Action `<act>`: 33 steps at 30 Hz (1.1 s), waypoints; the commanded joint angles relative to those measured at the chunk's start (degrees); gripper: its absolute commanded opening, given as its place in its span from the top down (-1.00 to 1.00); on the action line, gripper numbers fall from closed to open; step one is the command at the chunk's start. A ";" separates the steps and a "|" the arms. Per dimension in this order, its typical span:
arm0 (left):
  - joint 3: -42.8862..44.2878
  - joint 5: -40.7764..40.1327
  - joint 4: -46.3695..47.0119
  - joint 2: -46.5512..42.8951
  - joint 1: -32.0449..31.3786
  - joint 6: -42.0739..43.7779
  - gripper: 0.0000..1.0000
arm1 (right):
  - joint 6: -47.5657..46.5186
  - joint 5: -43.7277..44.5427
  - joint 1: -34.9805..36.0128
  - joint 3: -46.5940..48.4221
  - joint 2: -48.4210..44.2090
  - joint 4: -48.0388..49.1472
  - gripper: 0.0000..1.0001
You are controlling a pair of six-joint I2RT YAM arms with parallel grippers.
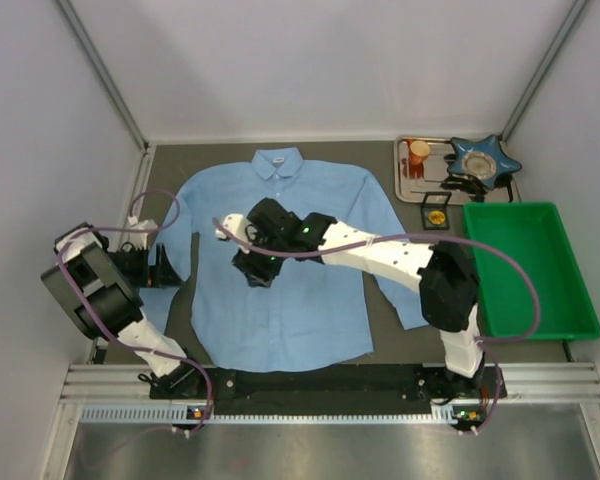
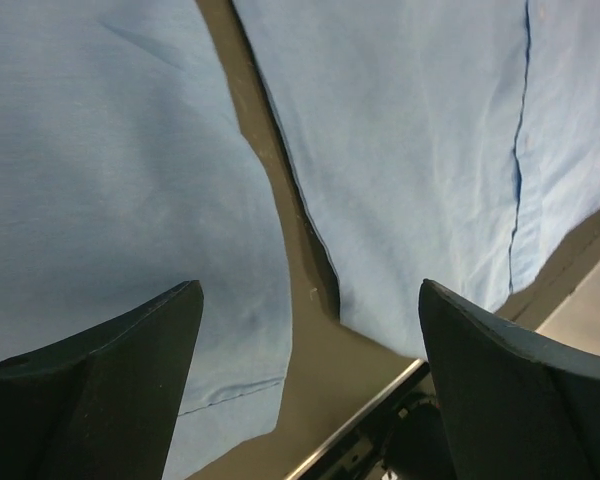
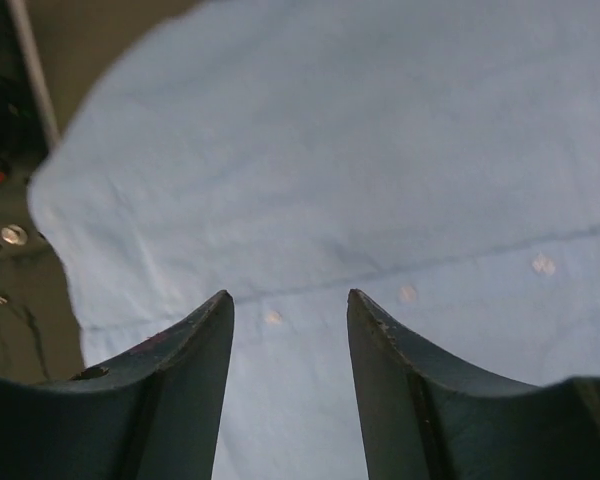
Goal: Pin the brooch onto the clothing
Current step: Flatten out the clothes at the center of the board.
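Dark worktop, blue shirt; my left fingers wide over its sleeve, right fingers narrower, empty, over its buttons.

The dark tabletop carries the light blue shirt across its middle, spread flat, collar toward the far edge; a green bin lies along the right edge; a metal tray sits in the far right corner; a small dark square thing lies between them.
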 commanded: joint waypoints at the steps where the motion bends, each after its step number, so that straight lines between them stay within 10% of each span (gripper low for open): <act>1: 1.18 2.21 6.10 -3.18 0.77 -9.14 -0.89 | 12.22 1.40 6.44 2.57 3.69 12.14 -0.04; 21: 5.67 6.78 5.84 2.45 4.29 -10.38 -0.95 | 0.30 18.36 27.19 -15.36 4.40 36.78 -0.65; 33: 6.19 7.58 5.23 1.92 5.61 -9.50 -0.97 | -1.30 24.53 27.90 -7.46 11.78 33.45 -0.45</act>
